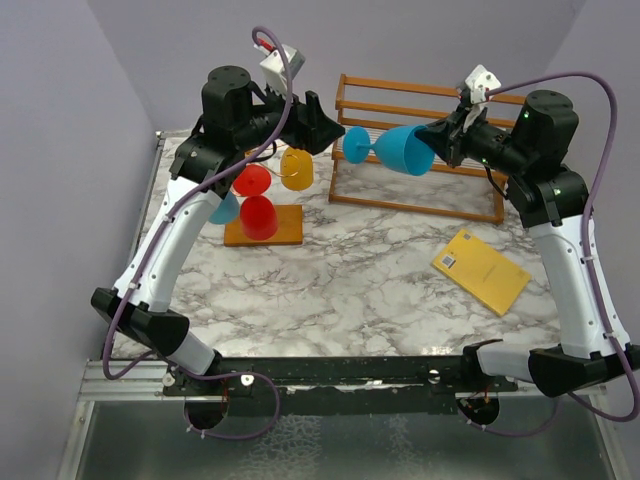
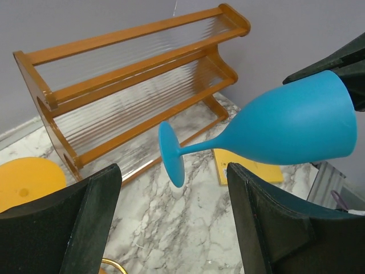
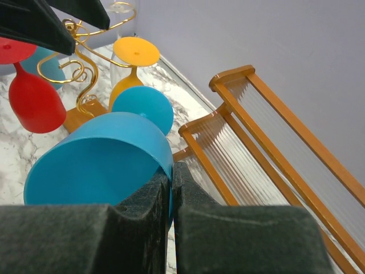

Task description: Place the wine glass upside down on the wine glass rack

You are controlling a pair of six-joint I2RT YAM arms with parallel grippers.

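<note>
While lilac walls (image 1: 120, 60) back marble table (image 1: 350, 290), gold wine glass rack (image 1: 288, 230) at its left rear, blue wine glass (image 1: 405, 150) midair right of it, axis horizontal, foot toward released left jaws, rim clenched by right jaws

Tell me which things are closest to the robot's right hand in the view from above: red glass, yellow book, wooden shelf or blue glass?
1. blue glass: pinched by its rim in the right hand.
2. wooden shelf: just under and behind the hand, at the back of the table.
3. yellow book: flat on the table, on the right side.
4. red glass: far across, on the left side.
</note>
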